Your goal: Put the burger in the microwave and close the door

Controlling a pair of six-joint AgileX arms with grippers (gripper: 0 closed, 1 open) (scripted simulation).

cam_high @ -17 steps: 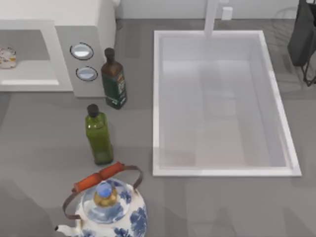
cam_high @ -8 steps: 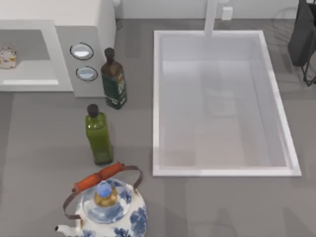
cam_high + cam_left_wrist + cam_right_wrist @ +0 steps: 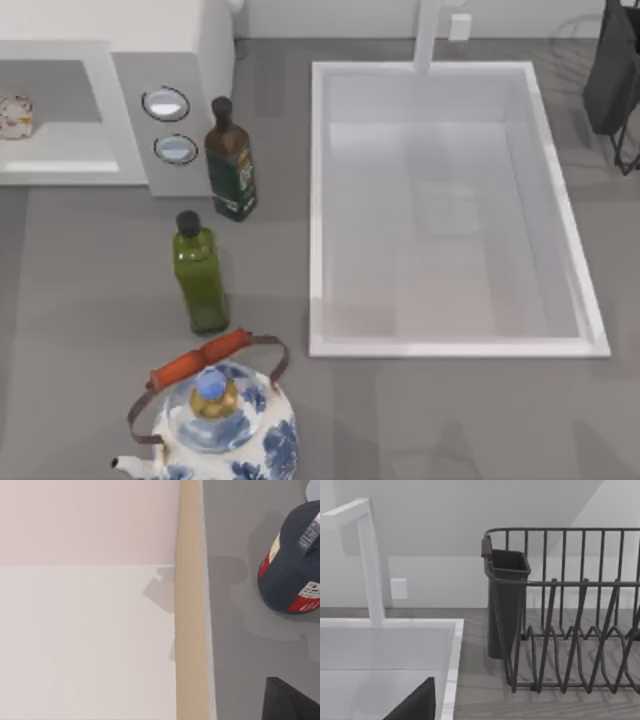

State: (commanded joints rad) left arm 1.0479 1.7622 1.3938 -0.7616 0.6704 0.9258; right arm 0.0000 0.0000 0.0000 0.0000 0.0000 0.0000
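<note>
Your left gripper shows as a dark corner in the left wrist view, above the grey counter. Beside it a tan strip borders a pale flat surface, and a navy can with red-and-white labels stands near. You cannot tell whether this gripper is open or closed.

Your right gripper shows as a dark wedge in the right wrist view, over the sink near its rim. Whether it is open or closed cannot be told either. Ahead of it stand the white faucet and a dark wire rack with a caddy hung at its corner.

From above, the burger sits in the grey opening of the microwave, at the table's far left. Two dials face you on the panel beside that opening.

A dark bottle stands just beside the panel, and a green bottle stands near it, apart. A blue-and-white kettle with an orange-gripped handle sits near the green bottle, left of the sink.
</note>
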